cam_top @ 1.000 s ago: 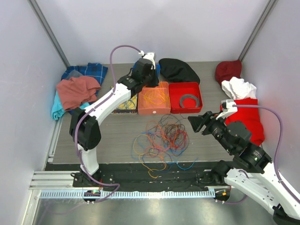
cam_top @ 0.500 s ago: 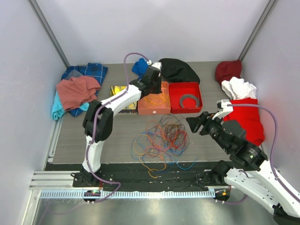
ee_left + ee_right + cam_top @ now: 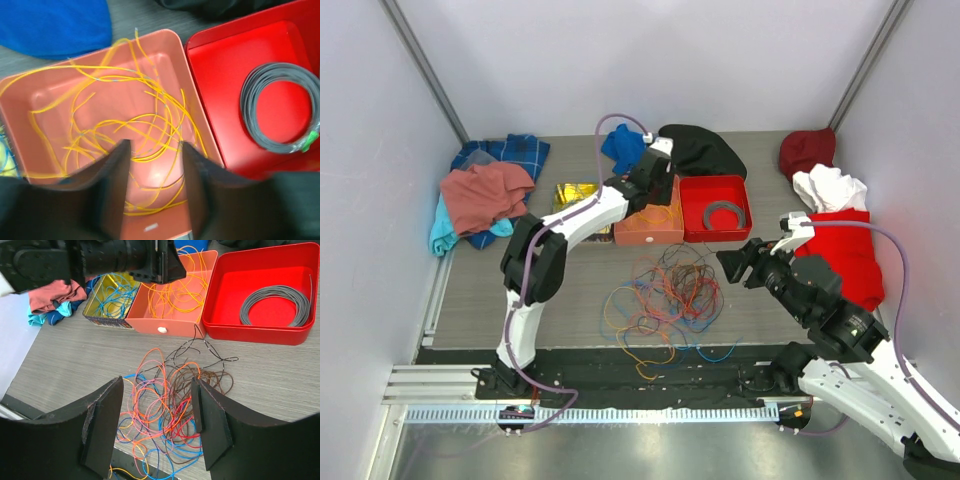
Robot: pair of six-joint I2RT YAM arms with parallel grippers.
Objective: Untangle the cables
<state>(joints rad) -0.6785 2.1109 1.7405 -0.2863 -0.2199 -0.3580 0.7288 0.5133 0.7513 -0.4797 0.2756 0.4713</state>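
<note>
**Yellow strands binned, mixed heap waiting: snags threaten on both sides**

Yellow cables [image 3: 125, 125] lie in loose loops in the salmon tray [image 3: 45, 105], which fills the centre and left of the left wrist view. The left gripper [image 3: 154, 147] hangs right above them with its jaws parted and nothing between them. One strand end pokes up past the tray's upper rim, and several loops run close beneath the fingers. If the arm lifts away carelessly, a loop could catch on a finger and be dragged out. It might then land in the red tray [image 3: 220, 75] at the right, where the grey coil [image 3: 247, 105] sits.

The tangle of cables [image 3: 665, 295] is at the middle of the overhead view, on the table [image 3: 520, 290] below the trays. It holds orange, blue, red and dark strands, all interlaced. The right gripper [image 3: 157, 385] hovers beside it, jaws wide and empty.

- **Closing deep in the heap:** the gripper would probably pinch several colours together, and pulling would tighten the knots or haul the whole mass along.
- **Strands at the lower edge:** some already reach the dark strip at the bottom of the overhead view, and a tug could slide them off.
- **Both arms over the centre:** they could crowd each other if they move there together.
</note>
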